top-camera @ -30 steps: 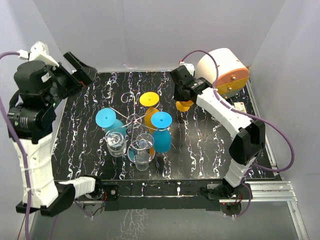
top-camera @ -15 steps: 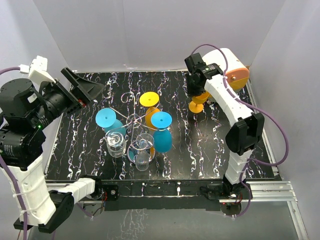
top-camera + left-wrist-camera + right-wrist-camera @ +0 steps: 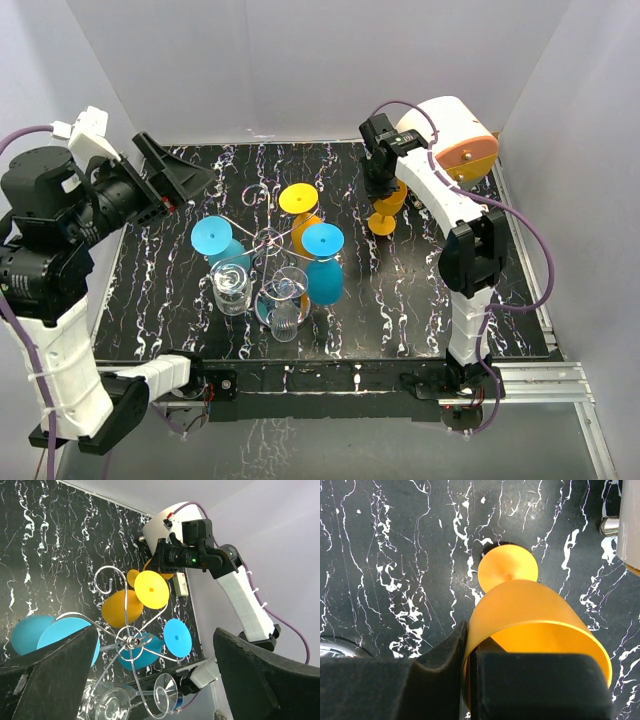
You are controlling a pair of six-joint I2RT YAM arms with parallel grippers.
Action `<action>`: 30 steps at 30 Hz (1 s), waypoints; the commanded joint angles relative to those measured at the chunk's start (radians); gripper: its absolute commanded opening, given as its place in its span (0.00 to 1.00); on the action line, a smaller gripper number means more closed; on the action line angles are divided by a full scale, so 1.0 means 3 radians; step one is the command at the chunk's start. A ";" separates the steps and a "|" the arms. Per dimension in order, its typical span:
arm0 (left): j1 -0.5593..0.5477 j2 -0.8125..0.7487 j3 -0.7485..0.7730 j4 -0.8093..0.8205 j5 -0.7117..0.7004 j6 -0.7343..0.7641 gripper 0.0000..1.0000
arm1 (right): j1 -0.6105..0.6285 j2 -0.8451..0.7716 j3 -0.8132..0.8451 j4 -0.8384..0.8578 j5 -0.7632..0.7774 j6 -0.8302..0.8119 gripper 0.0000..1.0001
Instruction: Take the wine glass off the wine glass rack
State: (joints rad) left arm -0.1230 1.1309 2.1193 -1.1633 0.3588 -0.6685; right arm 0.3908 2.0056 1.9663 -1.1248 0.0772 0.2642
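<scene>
The right gripper (image 3: 383, 193) is pinched narrow on the rim of the orange wine glass (image 3: 385, 215), one finger inside the bowl and one outside, as the right wrist view shows. The glass is off the wine glass rack (image 3: 270, 240) and stands upright well to the right of it, foot down over the table (image 3: 400, 300); whether the foot rests fully on it I cannot tell. The left gripper (image 3: 180, 170) hangs wide open and holds nothing, raised to the far left of the rack. The step in hand looks like the set-down: lower until the foot sits flat, then part the fingers only a little and lift straight up, so the inner finger does not drag the rim and tip the glass toward the rack or the white drum (image 3: 450, 135) beyond it
</scene>
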 commanded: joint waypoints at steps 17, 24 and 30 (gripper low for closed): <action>-0.0009 -0.0393 -0.0548 -0.0520 -0.0914 0.0163 0.98 | -0.0014 -0.0017 0.0109 0.0261 -0.0013 -0.0106 0.22; -0.0009 -0.0679 -0.0689 -0.0717 -0.1273 -0.0138 0.95 | -0.0015 -0.0203 0.0703 0.0038 -0.0140 -0.0093 0.54; -0.0009 -0.1247 -0.1476 -0.0284 -0.1159 -0.0785 0.78 | -0.0014 -0.0991 0.0200 0.0596 -0.0652 0.0057 0.67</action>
State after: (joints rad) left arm -0.1230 0.8341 1.8111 -1.3258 0.0147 -0.7605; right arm 0.3904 1.9141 2.0949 -1.0817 0.0010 0.2447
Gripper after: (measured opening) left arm 0.840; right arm 0.647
